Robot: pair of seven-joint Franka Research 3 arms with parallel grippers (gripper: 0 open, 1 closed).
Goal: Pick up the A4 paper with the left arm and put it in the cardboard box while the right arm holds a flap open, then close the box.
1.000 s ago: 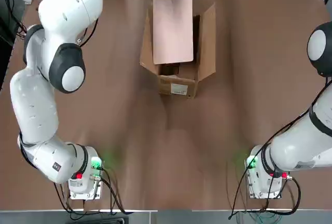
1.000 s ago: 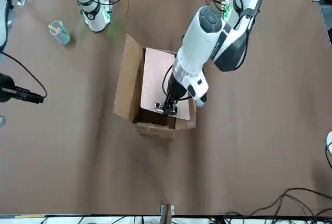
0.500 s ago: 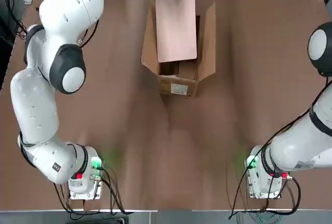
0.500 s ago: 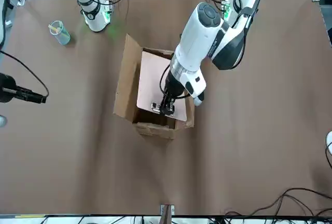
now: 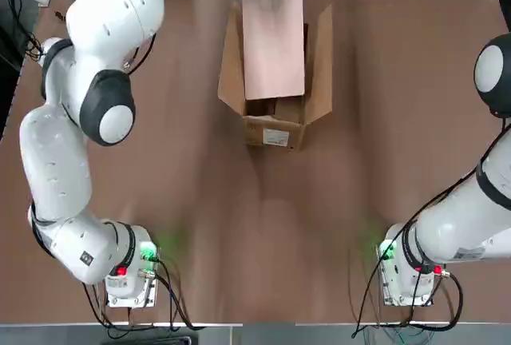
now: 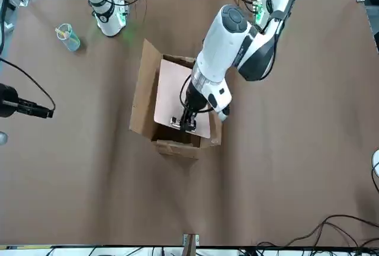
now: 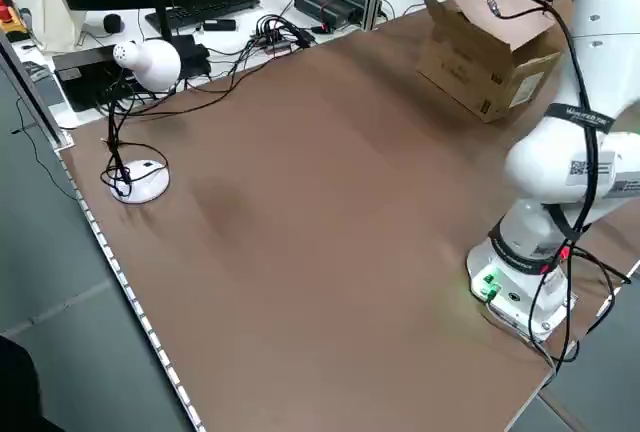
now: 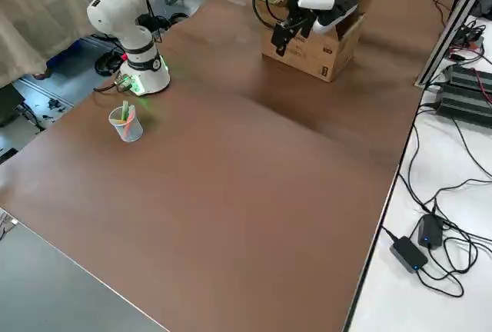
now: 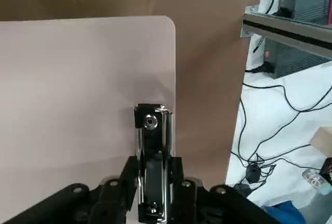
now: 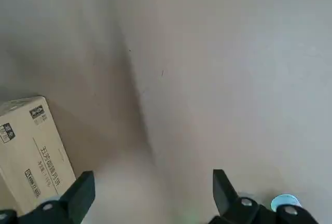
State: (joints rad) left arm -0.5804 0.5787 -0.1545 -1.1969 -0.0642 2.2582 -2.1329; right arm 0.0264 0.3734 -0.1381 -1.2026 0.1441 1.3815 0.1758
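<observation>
We had the left gripper clamped on the A4 paper by its clip | sheet slanted over the open cardboard box, frame centre, to slide in | right gripper wide open, empty, away over the desk, no flap held

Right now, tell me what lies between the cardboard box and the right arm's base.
Top view: only bare brown table lies between the cardboard box and the right arm's base.

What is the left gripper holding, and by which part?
The left gripper holds the A4 paper by the metal clip at its short edge.
</observation>
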